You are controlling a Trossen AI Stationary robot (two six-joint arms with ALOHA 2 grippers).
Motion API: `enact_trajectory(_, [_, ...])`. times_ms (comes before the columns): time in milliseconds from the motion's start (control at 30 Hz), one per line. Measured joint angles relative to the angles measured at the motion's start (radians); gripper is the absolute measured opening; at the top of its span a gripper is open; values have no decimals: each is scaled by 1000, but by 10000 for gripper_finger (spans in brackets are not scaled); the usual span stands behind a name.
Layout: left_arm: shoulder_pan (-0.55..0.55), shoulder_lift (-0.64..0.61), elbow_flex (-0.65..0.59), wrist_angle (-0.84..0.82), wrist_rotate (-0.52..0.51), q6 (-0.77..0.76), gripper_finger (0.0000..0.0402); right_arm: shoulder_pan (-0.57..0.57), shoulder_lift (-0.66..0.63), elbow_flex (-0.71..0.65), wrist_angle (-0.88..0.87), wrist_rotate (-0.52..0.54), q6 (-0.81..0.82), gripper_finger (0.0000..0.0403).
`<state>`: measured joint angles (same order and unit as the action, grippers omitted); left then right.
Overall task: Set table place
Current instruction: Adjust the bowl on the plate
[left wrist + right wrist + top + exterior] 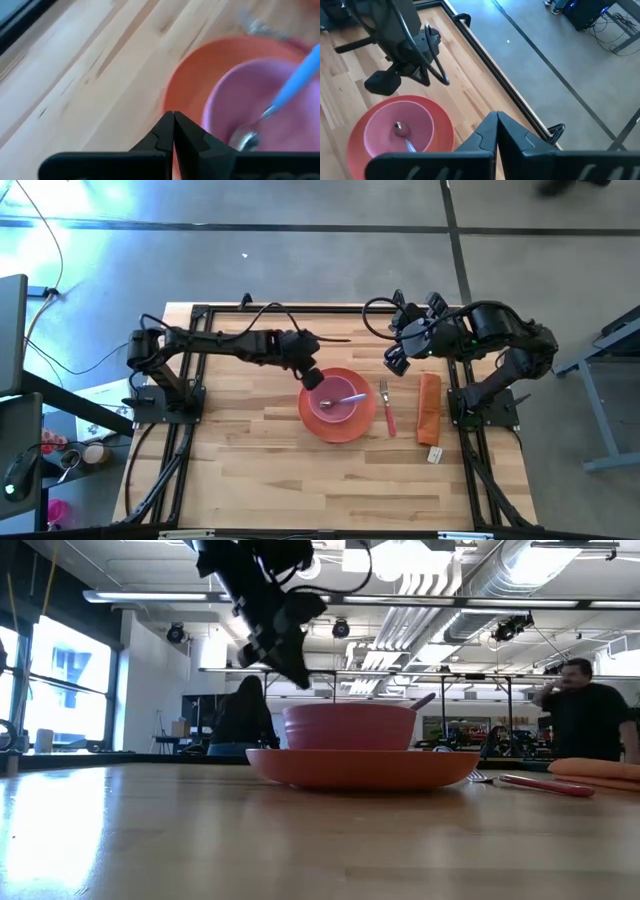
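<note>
The round orange plate (309,421) lies on the wooden table (250,475), with the pink bowl (330,413) standing on it. The lilac-handled spoon (347,399) lies in the bowl, its handle leaning on the rim. The pink-handled fork (388,416) lies flat just right of the plate. My left gripper (312,379) is shut and empty, raised above the plate's far-left rim (185,75); in the low view it hangs above the bowl (290,665). My right gripper (396,363) is shut and empty, raised over the table beyond the fork.
A folded orange cloth strip (429,408) lies right of the fork, with a small white tag (434,453) at its near end. The black rail frame (300,308) runs around the table. A person (590,720) stands in the room beyond the table.
</note>
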<state>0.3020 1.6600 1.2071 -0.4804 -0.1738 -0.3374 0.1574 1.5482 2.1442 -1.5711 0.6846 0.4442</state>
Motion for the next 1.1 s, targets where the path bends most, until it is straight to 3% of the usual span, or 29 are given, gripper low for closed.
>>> enact_trajectory(300, [-10, 0, -64, -36, 10, -32, 0, 0, -4, -1, 1, 34, -52, 0])
enact_trajectory(667, [-8, 11, -102, 20, 5, -16, 0, 79, -98, 0, 0, 69, 14, 0])
enact_trajectory(1100, [-44, 86, -102, 88, 86, -73, 0, 93, -97, 0, 0, 91, -8, 0])
